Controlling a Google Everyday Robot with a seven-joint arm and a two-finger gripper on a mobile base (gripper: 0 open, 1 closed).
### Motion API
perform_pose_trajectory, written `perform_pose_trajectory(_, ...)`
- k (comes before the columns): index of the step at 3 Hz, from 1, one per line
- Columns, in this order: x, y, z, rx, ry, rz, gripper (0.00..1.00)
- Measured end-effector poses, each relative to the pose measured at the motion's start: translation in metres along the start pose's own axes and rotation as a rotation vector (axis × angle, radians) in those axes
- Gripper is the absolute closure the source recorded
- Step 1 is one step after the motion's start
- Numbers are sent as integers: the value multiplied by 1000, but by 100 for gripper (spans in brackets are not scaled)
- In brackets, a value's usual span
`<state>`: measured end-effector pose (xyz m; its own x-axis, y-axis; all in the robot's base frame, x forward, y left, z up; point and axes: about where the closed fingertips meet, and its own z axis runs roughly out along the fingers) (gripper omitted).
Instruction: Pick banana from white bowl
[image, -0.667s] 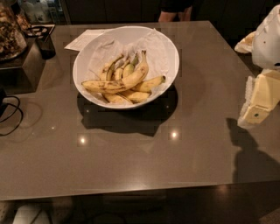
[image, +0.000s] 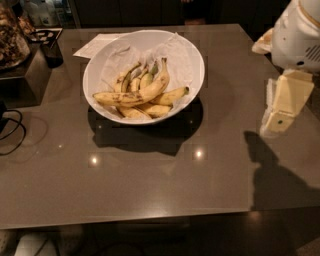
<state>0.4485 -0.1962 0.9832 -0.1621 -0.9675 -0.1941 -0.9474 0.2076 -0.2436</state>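
tool (image: 275, 120) hangs well right of the white bowl (image: 90, 75) holding the banana (image: 137, 96).

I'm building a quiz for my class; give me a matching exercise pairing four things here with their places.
1 banana
2 claw
3 black cable
4 paper sheet

a left edge of the table
b over the table's right side
c in the white bowl
d flat behind the bowl

Pairs: 1-c, 2-b, 3-a, 4-d
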Motion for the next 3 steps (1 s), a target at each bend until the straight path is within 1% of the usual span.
perform_pose_trajectory(1,-25,-8,3,-18,4,-79,0)
perform_pose_trajectory(2,-29,-10,2,-6,-2,-85,0)
perform_pose_trajectory(3,-27,-11,4,-6,-1,-80,0)
